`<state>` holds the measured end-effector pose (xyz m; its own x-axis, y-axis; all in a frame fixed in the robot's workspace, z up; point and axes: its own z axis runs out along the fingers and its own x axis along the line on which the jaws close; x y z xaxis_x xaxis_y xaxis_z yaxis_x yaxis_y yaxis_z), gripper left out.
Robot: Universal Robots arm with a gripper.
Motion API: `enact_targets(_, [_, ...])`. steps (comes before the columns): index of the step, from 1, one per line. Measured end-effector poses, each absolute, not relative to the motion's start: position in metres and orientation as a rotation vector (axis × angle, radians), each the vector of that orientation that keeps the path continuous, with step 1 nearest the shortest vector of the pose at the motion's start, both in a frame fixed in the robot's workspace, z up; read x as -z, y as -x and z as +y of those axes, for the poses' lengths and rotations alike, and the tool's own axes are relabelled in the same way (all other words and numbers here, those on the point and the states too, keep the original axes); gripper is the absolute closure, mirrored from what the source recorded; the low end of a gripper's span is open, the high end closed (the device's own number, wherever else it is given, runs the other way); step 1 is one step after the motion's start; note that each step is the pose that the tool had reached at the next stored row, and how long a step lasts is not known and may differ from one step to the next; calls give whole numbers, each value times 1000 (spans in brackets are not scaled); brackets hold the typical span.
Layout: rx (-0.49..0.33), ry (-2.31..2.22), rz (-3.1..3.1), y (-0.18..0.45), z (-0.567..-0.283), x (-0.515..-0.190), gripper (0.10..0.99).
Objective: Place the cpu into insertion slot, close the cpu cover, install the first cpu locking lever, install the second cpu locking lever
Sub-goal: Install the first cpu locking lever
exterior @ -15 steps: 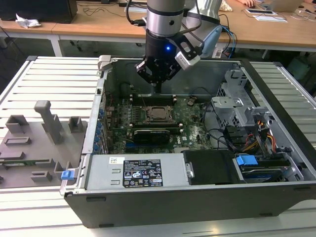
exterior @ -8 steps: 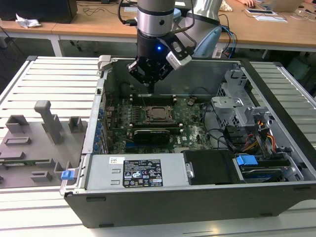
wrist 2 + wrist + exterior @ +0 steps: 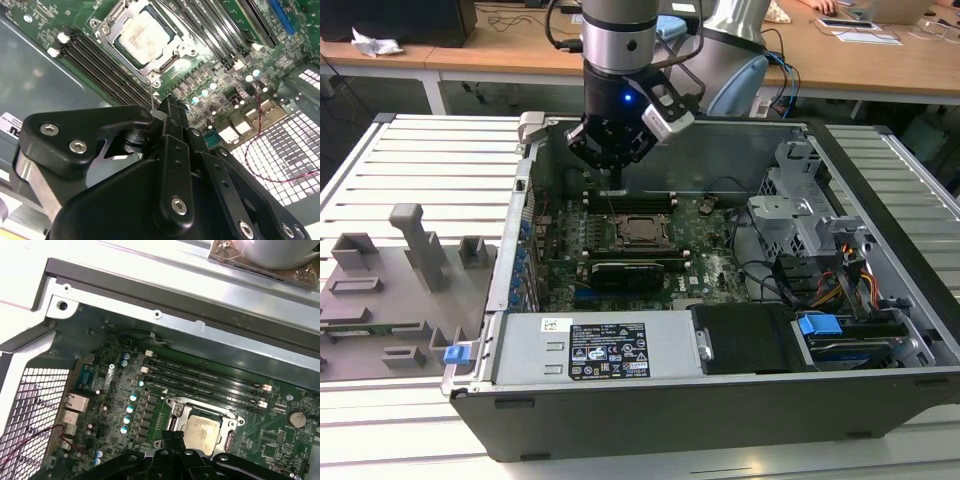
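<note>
In the exterior view, my end effector (image 3: pixel 617 180) hangs in the upper centre of the frame, inside the open computer case (image 3: pixel 520 300) on the slatted bench (image 3: pixel 430 160). It points down just above the far edge of the insertion slot (image 3: pixel 642 230), so it can work on the socket's hardware.

In the second wrist view, the cpu (image 3: pixel 146 36) already lies flat in the slot. The cpu cover (image 3: pixel 169 61) frames it and looks to be down, so the chip cannot lift. My end effector (image 3: pixel 167 105) has its 2 fingers drawn together and carries no chip. A thin metal lever (image 3: pixel 151 97) runs from the socket's corner to my tip. I cannot tell whether I pinch it or only press it.

In the first wrist view, my end effector's tip (image 3: pixel 172 437) sits just beside the cpu (image 3: pixel 201 432), at the cover's rim (image 3: pixel 178 412).
</note>
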<state>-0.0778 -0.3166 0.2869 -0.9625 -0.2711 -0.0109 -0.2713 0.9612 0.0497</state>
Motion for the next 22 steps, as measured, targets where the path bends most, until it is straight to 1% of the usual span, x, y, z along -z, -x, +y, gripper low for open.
enact_targets(22, [-80, 430, 3107, 112, -317, -286, 980])
